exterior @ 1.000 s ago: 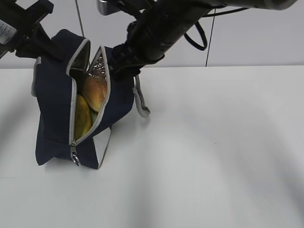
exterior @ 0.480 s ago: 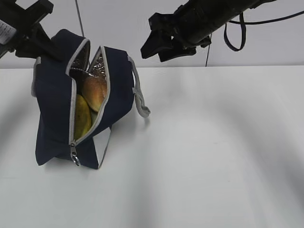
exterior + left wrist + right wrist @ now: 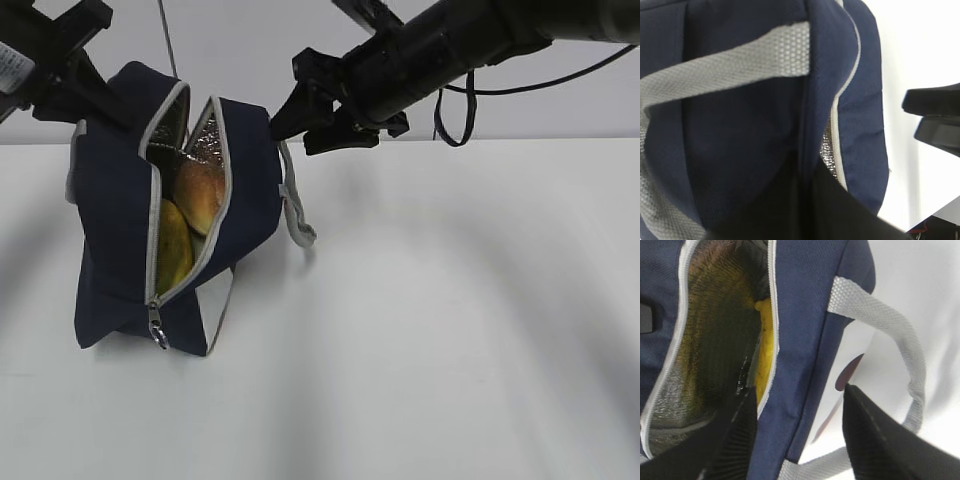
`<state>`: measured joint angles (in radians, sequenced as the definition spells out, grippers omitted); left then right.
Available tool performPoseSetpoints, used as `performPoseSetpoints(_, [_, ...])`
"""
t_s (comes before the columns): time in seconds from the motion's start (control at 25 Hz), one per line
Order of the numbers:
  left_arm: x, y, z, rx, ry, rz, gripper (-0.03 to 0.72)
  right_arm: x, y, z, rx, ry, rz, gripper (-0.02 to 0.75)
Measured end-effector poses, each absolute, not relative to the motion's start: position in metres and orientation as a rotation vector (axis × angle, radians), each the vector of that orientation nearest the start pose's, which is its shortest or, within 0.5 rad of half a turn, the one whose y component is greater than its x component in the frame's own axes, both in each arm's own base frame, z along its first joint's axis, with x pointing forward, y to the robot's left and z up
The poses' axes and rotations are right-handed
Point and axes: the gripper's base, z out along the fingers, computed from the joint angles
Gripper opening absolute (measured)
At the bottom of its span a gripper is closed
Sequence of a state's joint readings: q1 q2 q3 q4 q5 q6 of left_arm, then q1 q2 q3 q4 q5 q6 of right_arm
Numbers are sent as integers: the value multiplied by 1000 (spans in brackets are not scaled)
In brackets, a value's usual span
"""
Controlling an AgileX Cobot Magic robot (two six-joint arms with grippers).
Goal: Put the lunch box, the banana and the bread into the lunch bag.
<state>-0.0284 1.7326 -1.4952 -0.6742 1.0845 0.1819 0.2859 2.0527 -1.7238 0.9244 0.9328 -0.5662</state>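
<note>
Lunch bag (image 3: 120,220) stands unzipped at the bench's (image 3: 450,330) back-left, bread (image 3: 200,195) and banana (image 3: 173,250) inside; right end effector (image 3: 300,115) spread beside it, left end effector (image 3: 105,105) pressed together, pinching the bag's top.

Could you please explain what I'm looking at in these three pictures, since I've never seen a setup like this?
This is a robot with two arms, each ending in a two-fingered gripper. One picture is taken from in front, looking down at a white table; the other two come from cameras on the arms' wrists.

On the table stands a navy lunch bag, unzipped. Inside, the front view shows the bread and the banana; I cannot see the lunch box.

The left gripper, at the top left, is in plain view at the bag's top; it is shut and seems to be holding the bag there. Its camera shows the bag's fabric close up.

The right gripper is open and holds nothing. In its camera, its fingers sit either side of the bag's right wall, next to a grey handle.
</note>
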Motion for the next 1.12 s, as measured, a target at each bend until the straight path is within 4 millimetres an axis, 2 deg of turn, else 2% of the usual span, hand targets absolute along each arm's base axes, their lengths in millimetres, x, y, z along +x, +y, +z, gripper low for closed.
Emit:
performPoseSetpoints(0.2, [366, -61, 311, -15, 2643, -850, -3, 426, 189, 250, -494, 2416, 1083, 404])
performPoseSetpoints(0.24, [366, -61, 311, -13, 2643, -850, 27, 427, 190, 246, -490, 2422, 1085, 402])
performPoseSetpoints(0.4, [366, -61, 311, -15, 2643, -851, -3, 428, 195, 235, -492, 2443, 1090, 393])
performPoseSetpoints(0.84, [366, -61, 311, -15, 2643, -851, -3, 429, 201, 234, -477, 2423, 1081, 388])
performPoseSetpoints(1.0, [366, -61, 311, -15, 2643, -851, -3, 431, 203, 226, -459, 2437, 1118, 344])
performPoseSetpoints(1.12, [366, -61, 311, -15, 2643, -851, -3, 431, 206, 223, -466, 2436, 1135, 277])
